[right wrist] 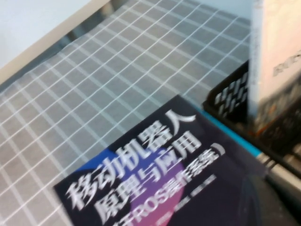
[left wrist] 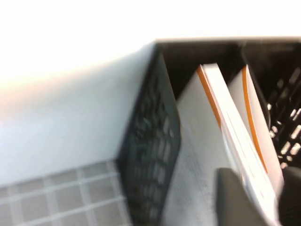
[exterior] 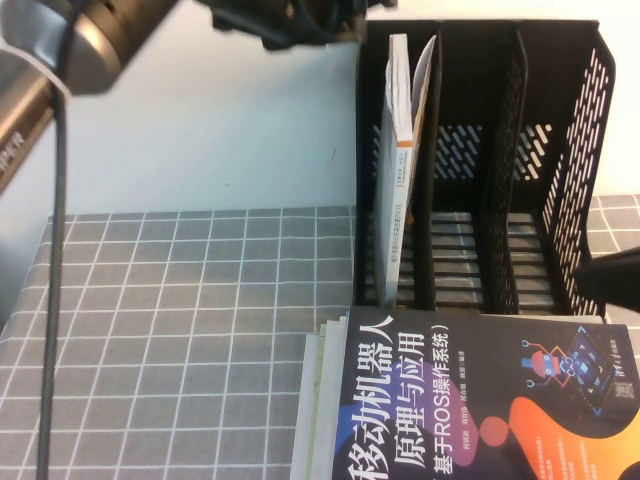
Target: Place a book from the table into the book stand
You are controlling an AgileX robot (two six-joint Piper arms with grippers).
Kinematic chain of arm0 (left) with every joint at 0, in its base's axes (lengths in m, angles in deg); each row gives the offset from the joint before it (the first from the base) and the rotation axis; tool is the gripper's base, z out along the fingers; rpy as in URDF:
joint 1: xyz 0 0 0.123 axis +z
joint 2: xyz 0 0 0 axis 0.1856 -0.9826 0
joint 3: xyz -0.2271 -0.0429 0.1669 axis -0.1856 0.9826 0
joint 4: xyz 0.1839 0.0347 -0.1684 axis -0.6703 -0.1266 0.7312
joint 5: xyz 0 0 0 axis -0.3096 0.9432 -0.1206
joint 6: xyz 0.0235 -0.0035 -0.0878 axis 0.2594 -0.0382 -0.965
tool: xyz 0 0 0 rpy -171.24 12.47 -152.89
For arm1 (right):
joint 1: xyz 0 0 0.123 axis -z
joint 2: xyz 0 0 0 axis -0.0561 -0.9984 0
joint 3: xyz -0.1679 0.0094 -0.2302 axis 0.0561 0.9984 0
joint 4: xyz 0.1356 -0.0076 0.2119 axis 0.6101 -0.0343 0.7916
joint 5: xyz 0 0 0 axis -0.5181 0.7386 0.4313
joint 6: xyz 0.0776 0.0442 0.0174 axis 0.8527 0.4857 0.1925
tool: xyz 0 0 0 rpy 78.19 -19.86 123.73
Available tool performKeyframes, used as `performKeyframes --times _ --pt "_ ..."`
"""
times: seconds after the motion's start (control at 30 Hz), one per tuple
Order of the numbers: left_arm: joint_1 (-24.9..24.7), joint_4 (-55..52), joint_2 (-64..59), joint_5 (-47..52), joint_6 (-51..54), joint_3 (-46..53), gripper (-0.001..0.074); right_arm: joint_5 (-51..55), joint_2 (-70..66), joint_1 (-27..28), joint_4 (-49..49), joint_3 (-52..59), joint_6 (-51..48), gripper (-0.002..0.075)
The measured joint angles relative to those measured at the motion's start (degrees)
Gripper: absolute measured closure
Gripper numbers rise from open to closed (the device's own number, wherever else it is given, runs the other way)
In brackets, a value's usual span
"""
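Although the navy book [exterior: 480, 400] with white Chinese characters lies nearest on the grey gridded table [exterior: 180, 330], on top of a small stack, it is not the one in play; just behind it stands the book stand [exterior: 480, 170], tall and black, and the book [exterior: 398, 170] is already upright in its leftmost compartment, the lower edge down on the slotted floor and the pages fanning a little at the top; the other two compartments look empty

The step in hand, as I judge it, is the release; to do it well the left gripper [left wrist: 263, 197] should open fully and then rise straight up out of the compartment, not sideways, so that a finger does not catch the loose cover and pull the book over; the book leans slightly, so a slow exit is safer

In the left wrist view the dark fingers [left wrist: 230, 193] sit on both sides of the book's upper edge, close to the orange strip; the jaws look parted, but whether they press the pages I cannot tell; in the high view the gripper is above the stand, mostly out of frame

The right gripper [exterior: 612, 275] is low beside the stand's right wall; I cannot tell its state
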Motion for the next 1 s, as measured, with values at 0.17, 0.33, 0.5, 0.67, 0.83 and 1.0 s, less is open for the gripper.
performKeyframes --times 0.17,0.33,0.5,0.67,0.83,1.0 --pt "0.0 -8.2 0.8 10.4 4.0 -9.5 0.0694 4.6 0.0 0.0 -5.7 0.0 1.7 0.0729" --pt "0.0 -16.2 6.3 15.3 5.7 -12.1 0.0731 10.9 2.0 0.0 -23.6 0.0 12.7 0.0729" --pt "0.0 -14.8 14.2 15.7 9.6 -12.3 0.0734 13.6 6.5 0.0 -38.6 0.0 25.4 0.0729" --pt "0.0 -5.8 22.1 15.5 16.9 -7.9 0.0734 12.7 15.0 0.0 -42.8 0.0 28.4 0.0729" --pt "0.0 2.6 31.6 9.4 22.9 9.3 0.0734 7.7 25.7 0.0 -43.1 2.8 27.5 0.0729" --pt "0.0 10.4 43.7 -8.4 25.5 35.8 0.0734 1.8 38.3 0.0 -42.5 11.4 27.1 0.0729"
